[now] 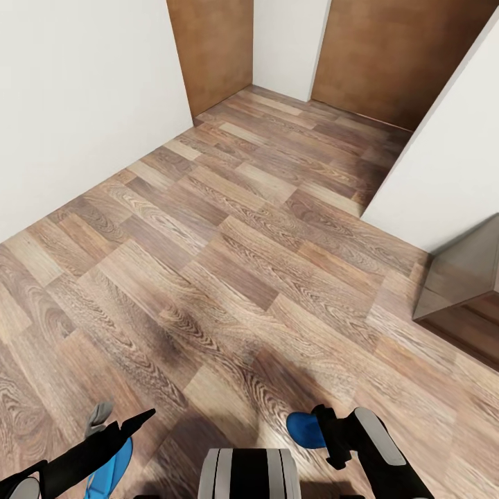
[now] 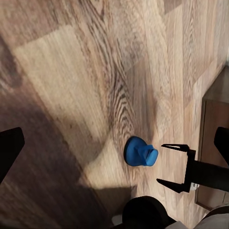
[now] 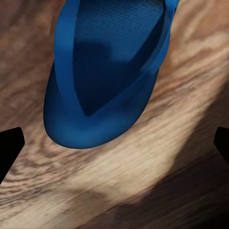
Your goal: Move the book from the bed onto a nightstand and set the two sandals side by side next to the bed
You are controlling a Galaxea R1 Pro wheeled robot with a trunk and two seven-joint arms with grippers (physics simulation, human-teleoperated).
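Blue sandal (image 3: 107, 71), thin straps, textured footbed.

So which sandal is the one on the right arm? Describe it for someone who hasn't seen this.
Start from the wood-plank floor in the head view and go down to the grey trunk. Just beside it, at the right gripper, a rounded bright blue sandal sticks out toward the trunk. The other sandal lies under the left gripper.

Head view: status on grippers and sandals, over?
Right gripper at one sandal, grip unclear. Left gripper open, second sandal under that arm. Wood floor ahead between white walls.
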